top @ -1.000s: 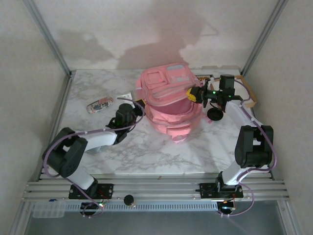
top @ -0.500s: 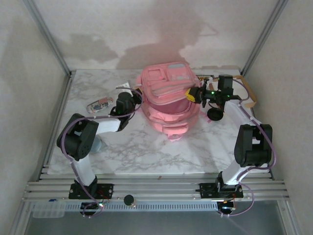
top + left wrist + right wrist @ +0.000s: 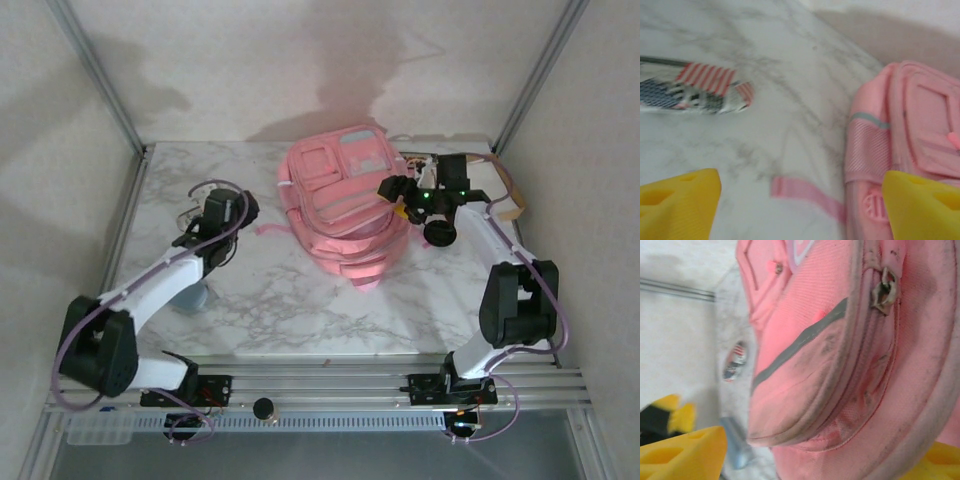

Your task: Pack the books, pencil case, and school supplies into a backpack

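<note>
The pink backpack lies in the middle of the table with its top flap down. My right gripper is at its right side, open; in the right wrist view the backpack's soiled flap lies loose between the spread yellow fingers. My left gripper hangs open left of the backpack, holding nothing. Under it lie bare marble and a pink strap. The striped pencil case lies further left on the table, small in the right wrist view. The books are out of view.
A brown tray stands behind the right arm at the table's right edge. A pale blue object lies on the marble under the left arm. Metal frame posts stand at the far corners.
Both grippers have opened. The left arm swung left, away from the backpack, toward the pencil case. The backpack's mouth, held open before, has dropped shut.
</note>
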